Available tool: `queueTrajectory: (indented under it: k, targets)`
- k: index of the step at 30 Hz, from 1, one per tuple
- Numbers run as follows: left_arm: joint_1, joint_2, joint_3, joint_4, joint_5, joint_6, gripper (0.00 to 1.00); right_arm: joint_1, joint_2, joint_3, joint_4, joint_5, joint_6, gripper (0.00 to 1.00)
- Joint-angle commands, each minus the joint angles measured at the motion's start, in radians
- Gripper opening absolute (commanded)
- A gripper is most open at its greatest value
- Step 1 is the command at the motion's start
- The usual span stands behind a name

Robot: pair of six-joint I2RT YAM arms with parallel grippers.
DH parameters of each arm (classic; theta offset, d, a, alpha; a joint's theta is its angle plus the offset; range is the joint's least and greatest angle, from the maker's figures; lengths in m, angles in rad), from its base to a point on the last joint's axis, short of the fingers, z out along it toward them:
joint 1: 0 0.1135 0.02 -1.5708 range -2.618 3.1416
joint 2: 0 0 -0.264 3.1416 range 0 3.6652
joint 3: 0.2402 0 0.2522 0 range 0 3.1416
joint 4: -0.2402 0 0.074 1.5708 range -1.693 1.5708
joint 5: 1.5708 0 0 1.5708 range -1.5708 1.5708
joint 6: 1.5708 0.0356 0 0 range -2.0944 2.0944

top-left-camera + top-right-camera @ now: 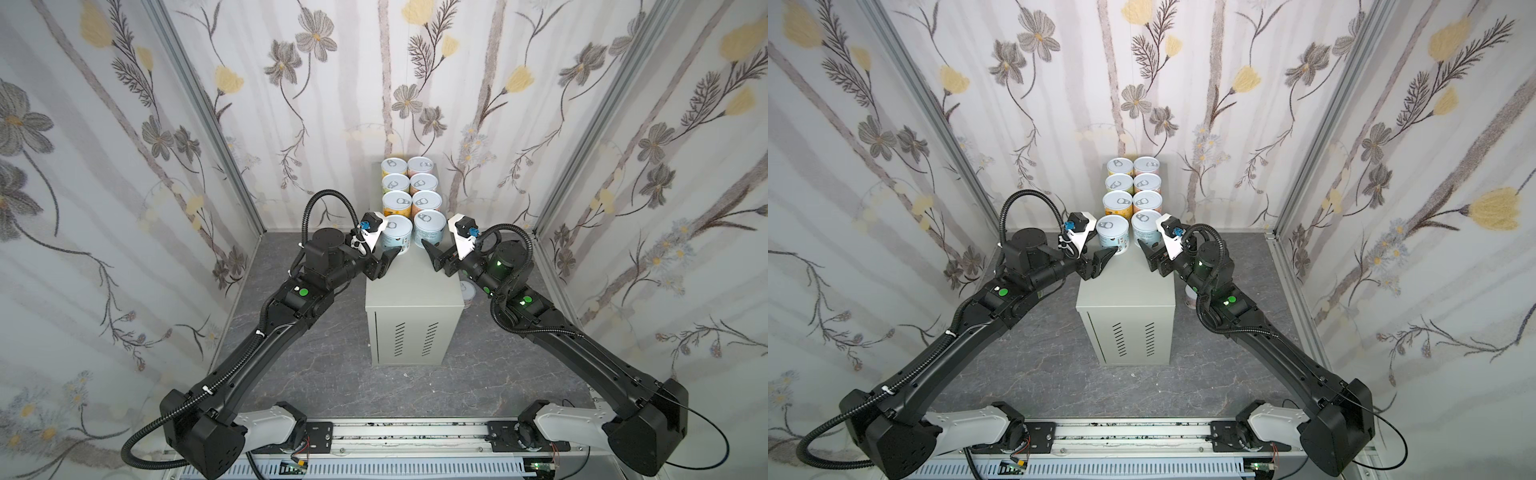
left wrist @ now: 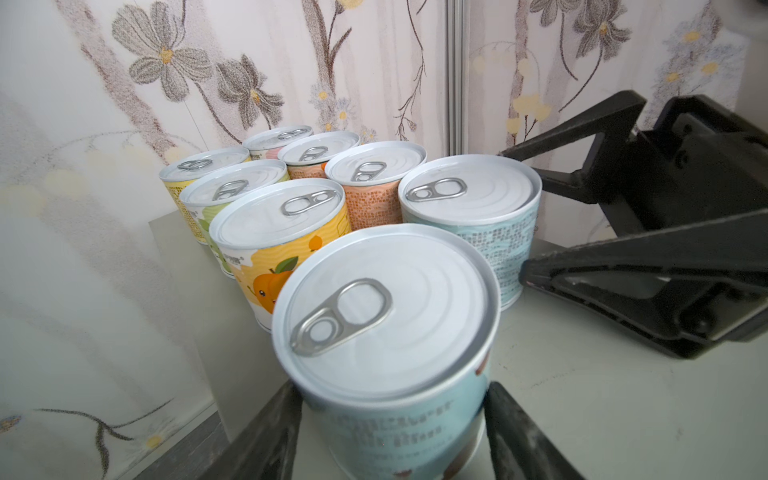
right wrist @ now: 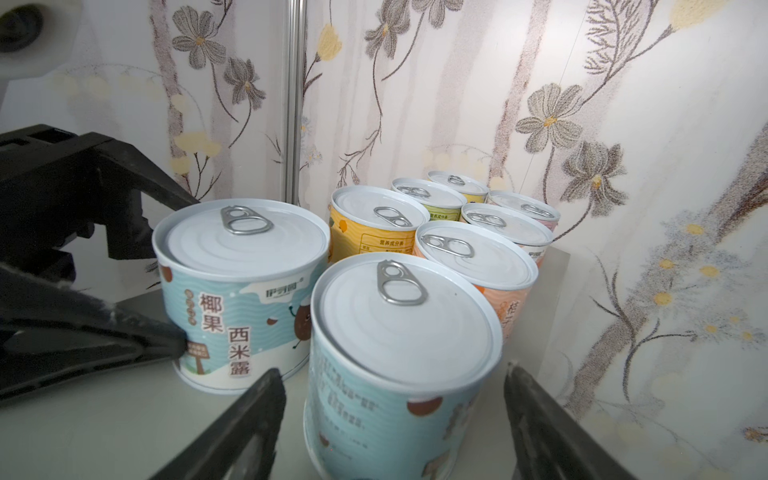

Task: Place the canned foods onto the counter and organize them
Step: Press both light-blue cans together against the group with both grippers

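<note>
On the floor (image 1: 332,374) just right of the counter (image 1: 411,286), one can (image 1: 468,291) shows, half hidden by the right arm (image 1: 582,345). Up on the counter's flat top, the left gripper (image 2: 394,415) is closed on the left blue can (image 1: 397,235), a finger against each side. Beside it the right gripper (image 3: 392,372) straddles the right blue can (image 1: 429,228), part open with a slim gap at each side, gripping nothing. Behind these two, six more cans (image 1: 424,183) stand upright in two close columns, running back to the counter's far edge by the wall (image 1: 374,83).
</note>
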Motion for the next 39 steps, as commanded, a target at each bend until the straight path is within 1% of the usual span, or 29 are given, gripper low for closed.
queueTrajectory:
  k: [1,9,14,15,39]
  targets:
    - [0.003,0.005,0.013,0.043,0.002,0.005,0.69,-0.004,0.007,0.001,-0.028,-0.018,-0.02,0.82]
    - [0.003,0.007,0.024,0.042,0.001,0.003,0.68,-0.014,0.018,-0.001,-0.027,-0.041,-0.022,0.78]
    - [0.003,0.007,0.025,0.039,-0.005,0.003,0.68,-0.019,0.024,-0.002,-0.024,-0.053,-0.023,0.78]
    - [0.003,0.03,0.025,0.038,-0.005,0.003,0.68,-0.021,0.025,-0.001,-0.024,-0.054,-0.024,0.78]
    - [0.003,0.045,0.036,0.045,-0.017,0.001,0.66,-0.042,0.054,0.01,-0.03,-0.063,-0.005,0.74]
